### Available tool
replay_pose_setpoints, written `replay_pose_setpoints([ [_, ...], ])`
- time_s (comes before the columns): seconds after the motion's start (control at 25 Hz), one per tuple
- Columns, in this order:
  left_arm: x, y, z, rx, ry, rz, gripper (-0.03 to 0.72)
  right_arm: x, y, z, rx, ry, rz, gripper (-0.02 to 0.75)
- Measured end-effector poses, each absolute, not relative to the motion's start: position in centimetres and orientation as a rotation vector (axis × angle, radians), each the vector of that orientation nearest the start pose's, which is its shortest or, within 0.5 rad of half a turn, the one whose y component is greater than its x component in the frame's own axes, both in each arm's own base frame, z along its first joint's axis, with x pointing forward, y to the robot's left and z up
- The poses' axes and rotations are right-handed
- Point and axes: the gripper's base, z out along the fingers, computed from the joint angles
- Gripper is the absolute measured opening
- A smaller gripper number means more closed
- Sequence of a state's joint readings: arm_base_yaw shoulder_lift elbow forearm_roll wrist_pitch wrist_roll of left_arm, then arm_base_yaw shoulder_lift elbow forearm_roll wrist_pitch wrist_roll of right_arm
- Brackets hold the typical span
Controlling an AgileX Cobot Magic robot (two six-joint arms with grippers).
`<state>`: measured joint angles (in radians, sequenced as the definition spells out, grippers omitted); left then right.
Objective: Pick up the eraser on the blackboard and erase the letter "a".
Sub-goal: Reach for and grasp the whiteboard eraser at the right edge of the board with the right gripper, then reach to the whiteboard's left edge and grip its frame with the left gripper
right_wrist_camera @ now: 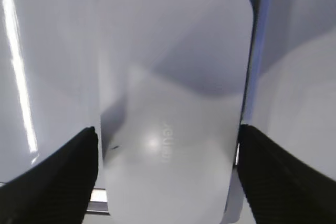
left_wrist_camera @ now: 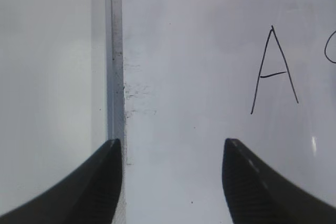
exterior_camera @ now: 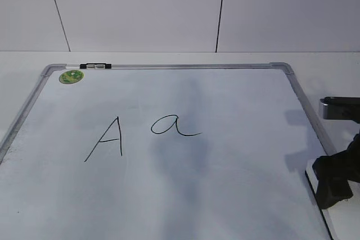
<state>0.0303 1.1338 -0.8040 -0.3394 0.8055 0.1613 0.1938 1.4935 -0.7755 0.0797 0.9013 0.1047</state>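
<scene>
The blackboard (exterior_camera: 236, 189) is a white dry-erase board with a silver frame lying flat. The cursive letter "a" (exterior_camera: 171, 126) is written near its middle; a sliver of it shows at the right edge of the left wrist view (left_wrist_camera: 331, 51). The white glossy eraser (right_wrist_camera: 173, 93) lies at the board's near right edge, with only its edge showing in the exterior view (exterior_camera: 313, 177). My right gripper (right_wrist_camera: 168, 129) is open and low over the eraser, one finger on each long side; it is also in the exterior view (exterior_camera: 334, 186). My left gripper (left_wrist_camera: 170, 142) is open and empty above the board's left frame.
A capital "A" (exterior_camera: 107, 139) stands left of the "a" and also shows in the left wrist view (left_wrist_camera: 275, 72). A round green sticker (exterior_camera: 71, 76) and a black clip (exterior_camera: 95, 66) sit at the far left corner. White wall panels rise behind the table.
</scene>
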Motion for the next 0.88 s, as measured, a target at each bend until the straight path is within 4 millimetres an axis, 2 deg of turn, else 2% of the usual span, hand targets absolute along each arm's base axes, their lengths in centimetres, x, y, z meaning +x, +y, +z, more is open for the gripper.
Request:
replay_pose_setpoints([
  [0.24,21.1,-1.6,28.1,-0.051,2.579,-0.332,0.455,23.3,5.2,17.7,-0.062,3.141,0.098,0.653],
  [0.88,21.1,-1.6,28.2,-0.051,2.578,-0.332,0.455,23.9,5.2,17.3,-0.058,3.113,0.102,0.634],
])
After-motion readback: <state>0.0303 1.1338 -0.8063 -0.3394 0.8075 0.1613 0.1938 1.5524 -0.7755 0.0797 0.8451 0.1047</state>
